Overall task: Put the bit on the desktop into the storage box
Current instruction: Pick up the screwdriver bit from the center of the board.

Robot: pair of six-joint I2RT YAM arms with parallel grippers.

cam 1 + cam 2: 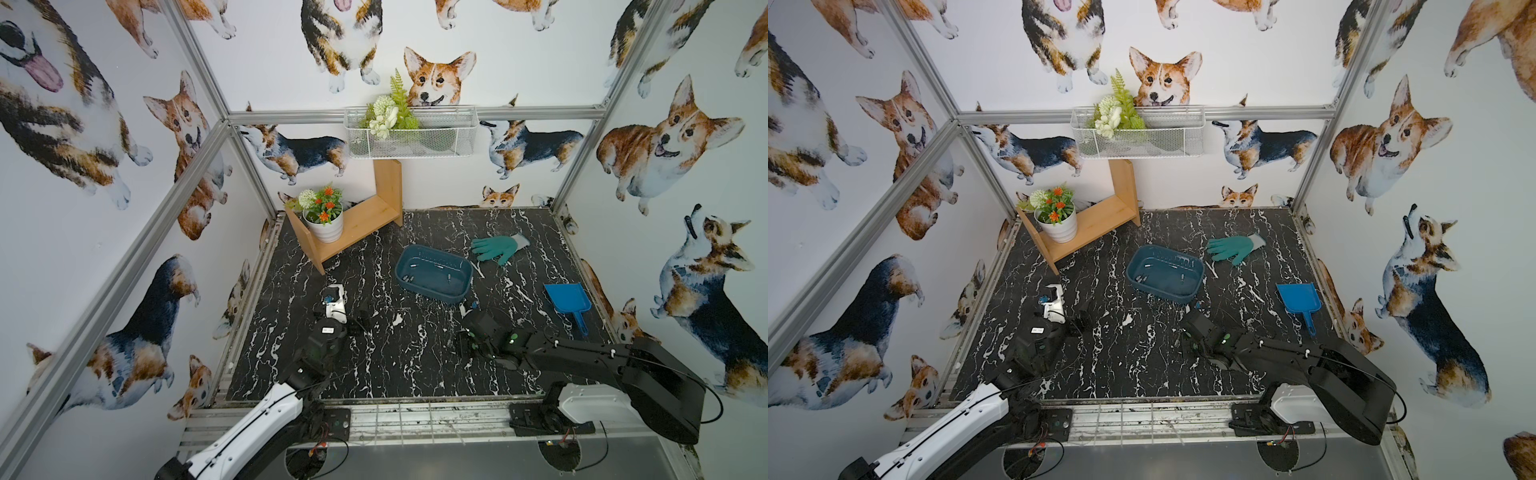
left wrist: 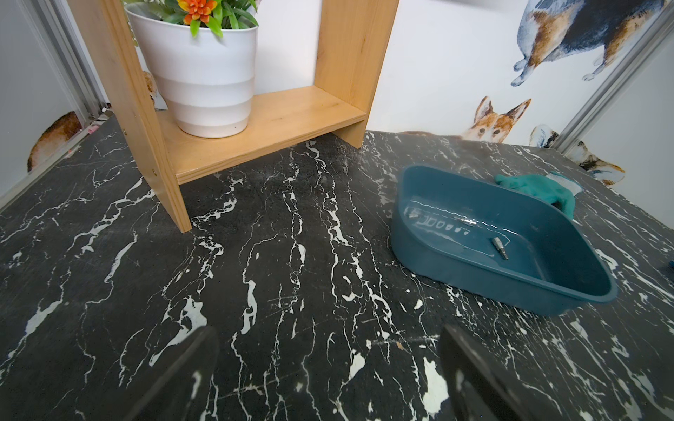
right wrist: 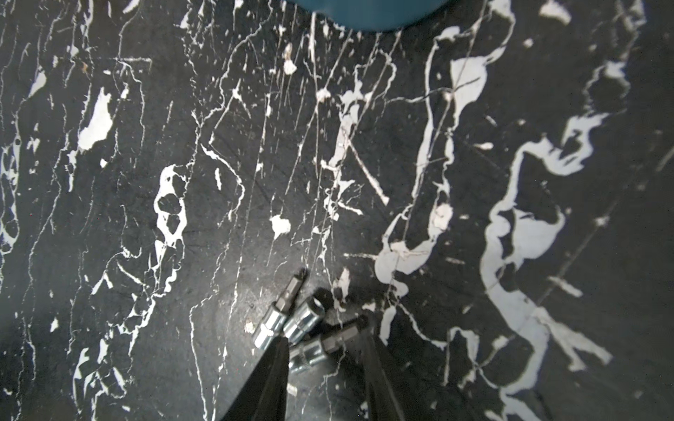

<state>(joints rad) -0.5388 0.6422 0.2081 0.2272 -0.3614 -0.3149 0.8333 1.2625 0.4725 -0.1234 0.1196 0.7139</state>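
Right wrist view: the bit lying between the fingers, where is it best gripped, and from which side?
Take the bit by its dark shaft half, probably from straight above, jaws across its length: it lies flat on the desktop, and two other bits crowd its silver end.

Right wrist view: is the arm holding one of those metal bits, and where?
Cannot tell. The right end effector flanks one bit lying on the desktop, a finger near each end.

storage box (image 3: pixel 364 12) mostly cut off
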